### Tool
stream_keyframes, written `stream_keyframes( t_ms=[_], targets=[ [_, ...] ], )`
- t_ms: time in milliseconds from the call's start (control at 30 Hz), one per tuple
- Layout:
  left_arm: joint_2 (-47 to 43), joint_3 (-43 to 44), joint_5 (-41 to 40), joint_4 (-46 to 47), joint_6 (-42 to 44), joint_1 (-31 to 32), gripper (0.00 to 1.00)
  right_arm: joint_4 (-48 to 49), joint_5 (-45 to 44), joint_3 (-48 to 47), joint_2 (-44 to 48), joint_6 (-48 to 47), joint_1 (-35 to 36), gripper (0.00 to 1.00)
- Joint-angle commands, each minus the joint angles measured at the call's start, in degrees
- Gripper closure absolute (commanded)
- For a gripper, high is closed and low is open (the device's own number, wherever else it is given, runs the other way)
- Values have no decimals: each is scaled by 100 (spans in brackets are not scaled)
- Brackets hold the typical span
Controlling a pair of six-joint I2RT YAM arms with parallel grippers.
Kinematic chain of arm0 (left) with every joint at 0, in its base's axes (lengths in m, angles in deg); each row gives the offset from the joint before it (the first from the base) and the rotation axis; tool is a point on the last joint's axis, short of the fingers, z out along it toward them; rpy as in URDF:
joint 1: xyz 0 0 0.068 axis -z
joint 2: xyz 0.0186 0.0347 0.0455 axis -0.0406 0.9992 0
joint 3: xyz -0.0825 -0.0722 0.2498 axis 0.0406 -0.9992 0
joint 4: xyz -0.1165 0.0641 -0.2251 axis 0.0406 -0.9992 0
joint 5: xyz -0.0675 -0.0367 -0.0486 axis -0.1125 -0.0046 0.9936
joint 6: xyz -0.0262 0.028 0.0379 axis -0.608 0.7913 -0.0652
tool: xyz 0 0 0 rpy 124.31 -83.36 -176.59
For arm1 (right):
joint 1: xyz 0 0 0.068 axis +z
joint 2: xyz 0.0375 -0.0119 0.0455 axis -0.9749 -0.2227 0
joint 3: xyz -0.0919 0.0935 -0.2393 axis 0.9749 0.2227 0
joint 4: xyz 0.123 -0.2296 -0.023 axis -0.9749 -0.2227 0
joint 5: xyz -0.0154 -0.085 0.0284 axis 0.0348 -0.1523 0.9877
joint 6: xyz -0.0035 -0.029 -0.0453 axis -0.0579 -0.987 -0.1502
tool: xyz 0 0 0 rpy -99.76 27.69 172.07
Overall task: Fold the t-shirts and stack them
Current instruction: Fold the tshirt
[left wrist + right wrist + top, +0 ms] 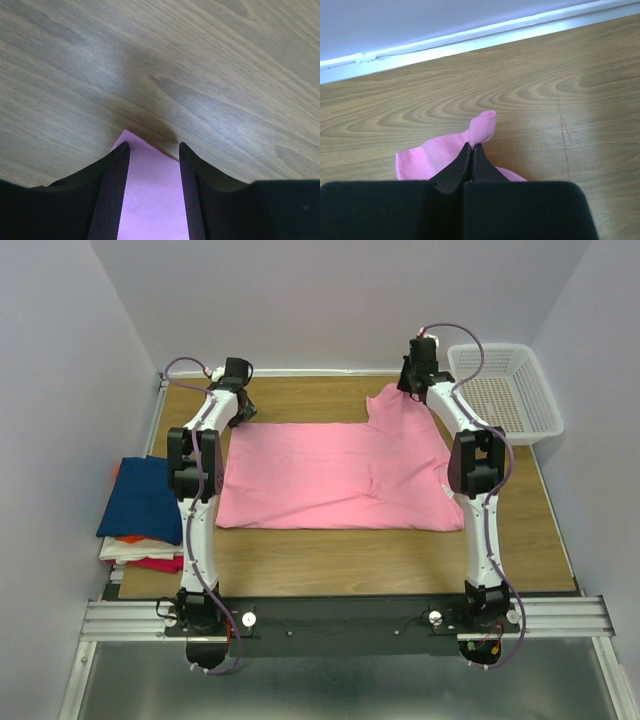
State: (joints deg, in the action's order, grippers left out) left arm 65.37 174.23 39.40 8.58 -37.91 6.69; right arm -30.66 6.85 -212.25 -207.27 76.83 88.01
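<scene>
From above, the pink t-shirt [330,475] lies spread flat in a wide rectangle across the middle of the wooden table [350,560], with one flap running up toward the far right. That view shows both my arms reaching to the shirt's far edge, but not what my fingers are doing.

My left wrist camera settles that for my left gripper [152,146]. The two fingers stand apart with a clear gap, low over the wood. The pointed far-left corner of the shirt [150,200] lies between them, and they are not closed on it.

My right wrist camera shows my right gripper [471,146] pressed fully together on the flap. A small curled fold of pink cloth [482,125] pokes out past the tips, near the white strip [470,35] at the foot of the far wall.

Only the overhead view shows the rest. A dark blue t-shirt [140,498] tops a folded stack at the table's left edge, with orange [125,538] and magenta [160,563] layers beneath. A white mesh basket [505,395] sits at the far right corner.
</scene>
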Motion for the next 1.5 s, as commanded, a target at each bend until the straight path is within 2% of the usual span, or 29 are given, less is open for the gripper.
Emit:
stream_keyframes(
  t_ms=[0, 100, 200, 267, 367, 600, 633, 900, 1067, 1267, 1467],
  targets=[
    [183, 121, -209, -314, -212, -67, 48, 107, 146, 100, 279, 83, -33, 100],
    [209, 139, -218, -296, -248, -67, 48, 107, 207, 126, 297, 92, -33, 100],
    [271, 209, -200, -314, -248, -76, 55, 124, 233, 170, 306, 109, -41, 100],
    [280, 209, -227, -331, -248, -67, 62, 124, 234, 179, 323, 118, -41, 100],
    [306, 165, -227, -349, -274, -67, 81, 124, 260, 188, 332, 136, -59, 100],
    [271, 226, -183, -323, -239, -76, 95, 124, 356, 13, 297, 162, -199, 100],
    [262, 270, -148, -296, -221, -93, 100, 142, 417, -31, 245, 188, -226, 100],
    [166, 780, 264, 133, -72, -199, 100, 186, 725, -953, -133, 259, -533, 100],
    [96, 851, 564, 503, 7, -269, 100, 212, 884, -1060, -178, 232, -569, 100],
    [-63, 807, 827, 819, 112, -322, 100, 256, 884, -377, 226, 179, -569, 100],
    [-651, 105, 968, 1241, 288, -331, 100, 300, 717, 626, 990, 223, -569, 100]
  ],
)
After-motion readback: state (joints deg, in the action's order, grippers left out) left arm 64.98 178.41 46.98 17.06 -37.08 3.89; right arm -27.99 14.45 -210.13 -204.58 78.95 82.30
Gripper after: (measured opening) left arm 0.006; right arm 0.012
